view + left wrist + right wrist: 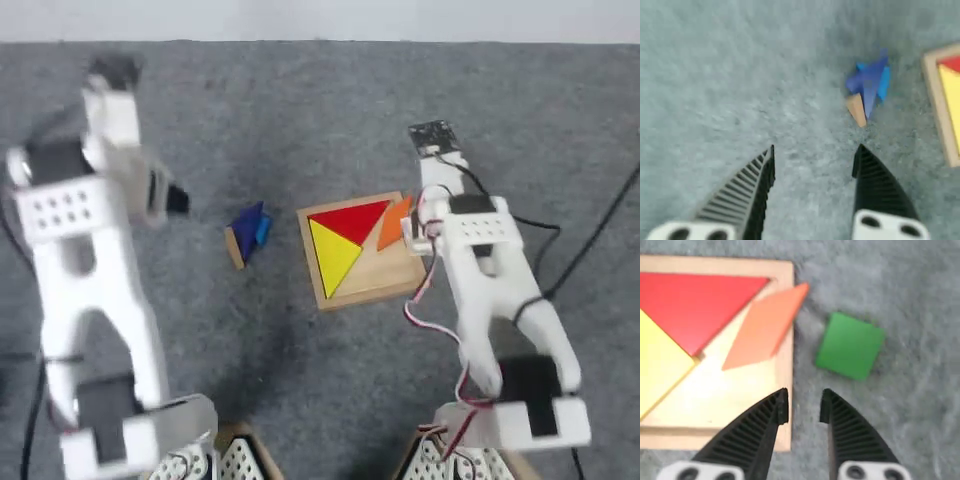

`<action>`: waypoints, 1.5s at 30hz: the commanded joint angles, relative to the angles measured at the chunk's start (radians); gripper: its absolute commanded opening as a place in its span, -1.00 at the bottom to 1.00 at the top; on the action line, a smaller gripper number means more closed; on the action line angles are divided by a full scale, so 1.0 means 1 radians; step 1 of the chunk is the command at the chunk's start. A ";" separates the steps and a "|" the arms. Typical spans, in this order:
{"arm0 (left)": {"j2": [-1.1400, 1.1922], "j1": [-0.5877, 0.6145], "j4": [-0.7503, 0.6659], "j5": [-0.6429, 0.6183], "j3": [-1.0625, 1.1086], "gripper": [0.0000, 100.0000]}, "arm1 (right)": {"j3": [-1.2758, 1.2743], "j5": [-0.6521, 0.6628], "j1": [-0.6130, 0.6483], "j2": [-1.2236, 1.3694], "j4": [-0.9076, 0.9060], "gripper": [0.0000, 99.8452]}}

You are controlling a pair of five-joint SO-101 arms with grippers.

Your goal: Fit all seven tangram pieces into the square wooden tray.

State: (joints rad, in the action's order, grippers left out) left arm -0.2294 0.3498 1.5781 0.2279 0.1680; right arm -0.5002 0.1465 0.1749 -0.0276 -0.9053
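- Grey felt cover [300, 120] lies under everything
- Left gripper [815, 150]: fingers spread wide, nothing between them, above bare felt, with the blue heap near
- Right gripper [804, 392]: fingers a narrow gap apart, holding nothing, over the tray's rim on the green square's side
- Square wooden tray [372, 293]: flat on the felt, close to the right arm
- Red triangle [695, 300] and yellow triangle [660, 365]: both seated flat in the tray, touching along one side
- Orange parallelogram [765, 325]: partly in the tray beside red, one corner over the rim
- Green square [850, 346]: on the felt outside the tray, near the rim, not touching
- Blue pieces [248, 230]: small heap, dark blue over lighter blue, a tan wooden face showing; on the felt apart from the tray
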 commanded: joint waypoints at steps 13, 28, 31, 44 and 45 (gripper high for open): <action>-0.494 0.005 -0.512 -0.084 0.872 -0.51 | 0.287 0.002 -0.004 0.262 0.021 -0.61; -0.494 0.005 -0.535 -0.084 0.894 -0.51 | 0.423 0.008 0.004 0.341 0.016 -0.61; -0.494 0.005 -0.535 -0.084 0.894 -0.51 | 0.480 0.008 0.007 0.415 0.013 -0.61; -0.494 0.005 -0.539 -0.084 0.894 -0.51 | 0.505 0.003 0.058 0.417 -0.028 -0.61; -0.494 0.005 -0.539 -0.084 0.894 -0.51 | 0.505 0.003 0.065 0.406 -0.028 -0.61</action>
State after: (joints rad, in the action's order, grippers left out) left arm -0.6897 0.3498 1.0641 0.1557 1.0687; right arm -0.0399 0.1496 0.2025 0.4312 -0.9129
